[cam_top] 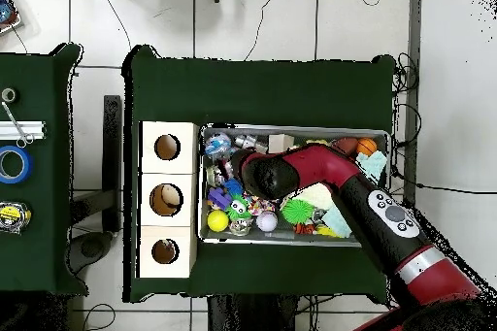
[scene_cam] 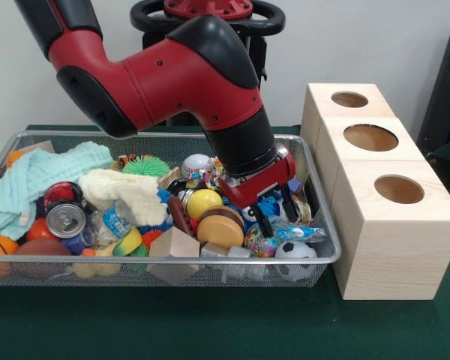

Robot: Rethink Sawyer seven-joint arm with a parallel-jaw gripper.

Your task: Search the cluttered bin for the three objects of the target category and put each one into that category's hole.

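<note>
The wire-mesh bin point(scene_cam: 326, 259) sits on the green table, crammed with toys, balls and cloths; it also shows in the overhead view point(cam_top: 379, 134). My gripper point(scene_cam: 276, 215) hangs low over the bin's right part, just above a blue toy point(scene_cam: 271, 208) and a speckled ball point(scene_cam: 264, 241). Its black fingers point(scene_cam: 262, 222) stand apart with nothing held between them. The smallest hole point(scene_cam: 349, 99) is in the farthest pine cube to the right of the bin; in the overhead view it is the hole point(cam_top: 164, 250) nearest the robot. In the overhead view my wrist point(cam_top: 257, 174) covers the gripper.
Two wider holes point(scene_cam: 370, 137) point(scene_cam: 399, 189) lie in the nearer cubes. In the bin: yellow ball point(scene_cam: 204, 202), wooden disc point(scene_cam: 221, 229), soccer ball point(scene_cam: 295, 250), soda can point(scene_cam: 65, 219), mint cloth point(scene_cam: 37, 176), cream cloth point(scene_cam: 127, 191), green spiky ball point(scene_cam: 145, 165).
</note>
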